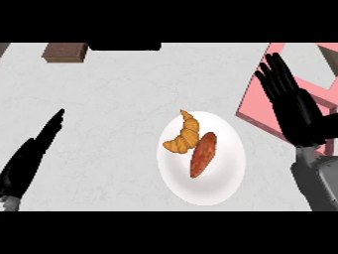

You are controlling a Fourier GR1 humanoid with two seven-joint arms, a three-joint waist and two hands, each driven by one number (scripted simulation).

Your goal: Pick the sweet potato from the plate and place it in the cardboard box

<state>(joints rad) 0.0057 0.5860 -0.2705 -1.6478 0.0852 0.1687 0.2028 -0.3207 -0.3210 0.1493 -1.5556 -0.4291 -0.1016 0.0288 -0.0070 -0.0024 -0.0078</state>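
A reddish-brown sweet potato (202, 154) lies on a white plate (226, 183) in the middle of the counter. Beside it on the plate rests a golden croissant (185, 134). My right hand (292, 102) is open with straight fingers, raised to the right of the plate and in front of a pink box (263, 110) that takes up the upper right. My left hand (27, 162) stays open at the lower left, far from the plate, fingers pointing up.
A small brown block (64, 52) sits at the back left of the light marble counter (113, 109). The pink box has an open frame-like top at the right edge.
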